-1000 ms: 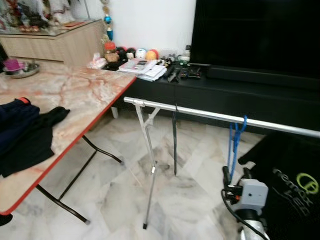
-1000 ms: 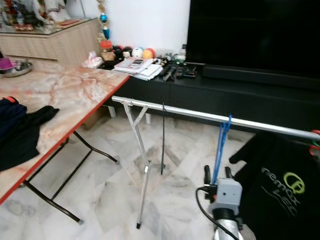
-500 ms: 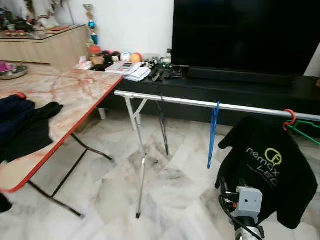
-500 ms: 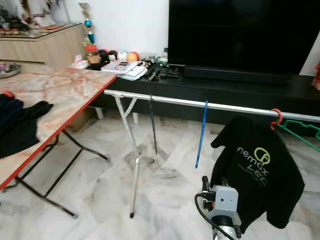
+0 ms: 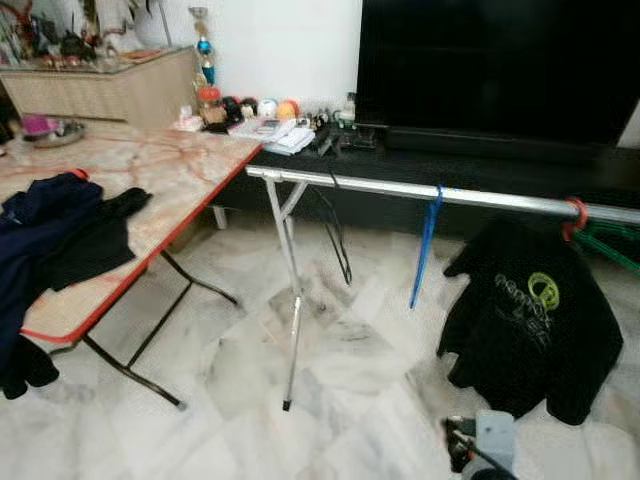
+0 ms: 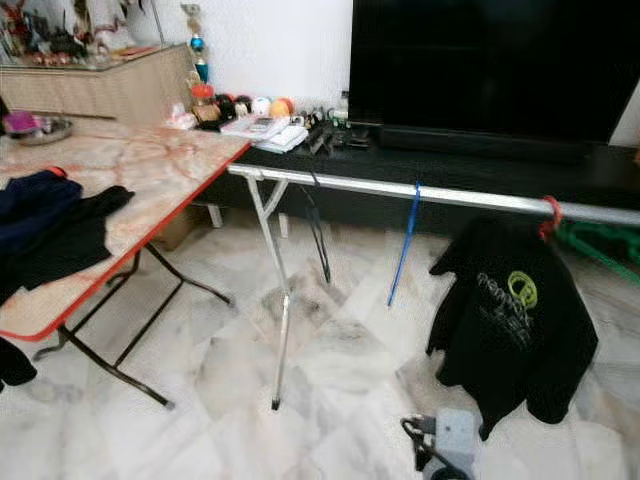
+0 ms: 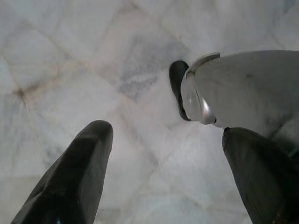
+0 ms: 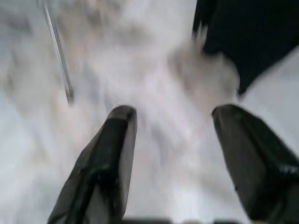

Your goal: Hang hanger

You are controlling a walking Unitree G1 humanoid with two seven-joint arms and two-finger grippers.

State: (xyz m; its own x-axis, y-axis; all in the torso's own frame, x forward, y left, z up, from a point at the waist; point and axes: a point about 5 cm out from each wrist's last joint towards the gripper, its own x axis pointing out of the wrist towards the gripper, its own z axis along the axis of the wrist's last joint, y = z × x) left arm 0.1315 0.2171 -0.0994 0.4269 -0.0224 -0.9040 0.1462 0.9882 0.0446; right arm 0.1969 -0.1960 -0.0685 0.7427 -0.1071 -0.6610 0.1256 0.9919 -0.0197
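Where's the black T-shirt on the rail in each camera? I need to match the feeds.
Left eye: black T-shirt at right, hanging under the rail.
Right eye: at right, under the same rail.
Left wrist: floor tiles between the open left tool, no shirt.
Right wrist: dark blurred cloth beyond the open right tool, probably the shirt.
Shared landmark: the blue hanger.

Right hand [image 8: 170, 121]: two long black tapered fingers [image 8: 100, 172]; grey boxy wrist housing [image 5: 493, 436] with black cables.

Pale marble floor [image 5: 230, 390] underfoot, marble-topped folding table [image 5: 150, 180] to the left, black TV console [image 5: 480, 175] under dark screen [image 5: 500, 65] against white wall [image 5: 280, 45] ahead.
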